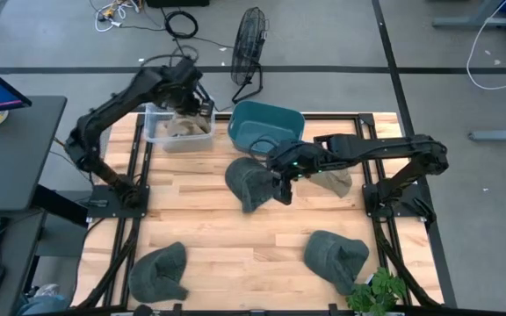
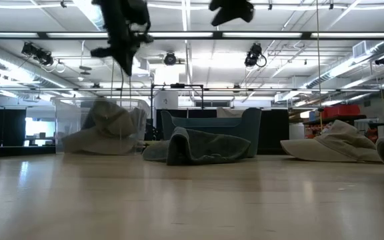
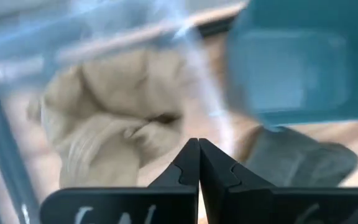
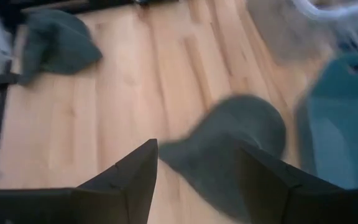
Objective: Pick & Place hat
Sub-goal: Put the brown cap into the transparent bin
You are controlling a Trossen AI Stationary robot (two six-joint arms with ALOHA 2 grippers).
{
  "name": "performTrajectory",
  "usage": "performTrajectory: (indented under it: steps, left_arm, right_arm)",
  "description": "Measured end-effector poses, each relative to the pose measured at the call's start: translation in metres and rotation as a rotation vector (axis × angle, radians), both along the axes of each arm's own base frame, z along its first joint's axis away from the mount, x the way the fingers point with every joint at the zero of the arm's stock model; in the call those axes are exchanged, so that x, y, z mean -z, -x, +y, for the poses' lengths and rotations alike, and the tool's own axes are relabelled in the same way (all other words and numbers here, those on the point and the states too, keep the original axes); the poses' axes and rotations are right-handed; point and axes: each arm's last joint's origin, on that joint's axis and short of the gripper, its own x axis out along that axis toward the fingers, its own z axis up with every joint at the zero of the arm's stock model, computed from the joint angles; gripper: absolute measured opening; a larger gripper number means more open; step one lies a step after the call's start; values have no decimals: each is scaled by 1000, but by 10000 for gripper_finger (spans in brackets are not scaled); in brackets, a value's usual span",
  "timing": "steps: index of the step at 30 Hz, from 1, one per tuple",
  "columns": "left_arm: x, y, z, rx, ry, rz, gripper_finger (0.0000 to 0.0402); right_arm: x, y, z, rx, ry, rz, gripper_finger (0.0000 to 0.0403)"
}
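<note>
A beige hat (image 1: 183, 128) lies inside a clear bin (image 1: 155, 123) at the table's far left. My left gripper (image 3: 199, 155) hangs shut above that bin, clear of the hat (image 3: 114, 121); the low view shows it high above the bin (image 2: 122, 47). A dark green hat (image 1: 249, 183) lies crumpled on the table in front of a teal bin (image 1: 266, 125). My right gripper (image 4: 197, 148) is open and hovers above this green hat (image 4: 235, 140), well off the table in the low view (image 2: 231, 10).
Another beige hat (image 1: 334, 182) lies on the table under my right arm. Two more green hats lie near the front edge, one left (image 1: 160, 270) and one right (image 1: 336, 256). A plant (image 1: 376, 293) stands at the near right corner. A fan (image 1: 249, 44) stands beyond the table.
</note>
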Motion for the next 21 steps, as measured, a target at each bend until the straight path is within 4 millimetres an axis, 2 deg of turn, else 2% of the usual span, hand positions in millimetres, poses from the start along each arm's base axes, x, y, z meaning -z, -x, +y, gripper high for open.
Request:
performTrajectory:
  steps: [4, 7, 11, 14, 18, 21]
  left_arm:
    - [-33, -2, -26, 183, -150, -63, 6]
    - [-46, -5, -41, 284, -218, -94, 26]
    - [-52, -11, -53, 337, -257, -135, 72]
    - [-53, -15, -57, 340, -254, -155, 107]
    - [-55, -22, -63, 367, -280, -191, 142]
    - [-57, -26, -66, 379, -295, -212, 159]
  right_arm:
    - [-2, 29, -4, 158, 3, 144, 210]
    - [0, 52, -8, 350, -7, 279, 210]
    - [5, 76, -18, 595, -36, 466, 210]
    - [11, 84, -27, 700, -32, 532, 210]
    - [28, 90, -46, 799, -22, 581, 210]
    - [49, 97, -61, 898, -42, 658, 210]
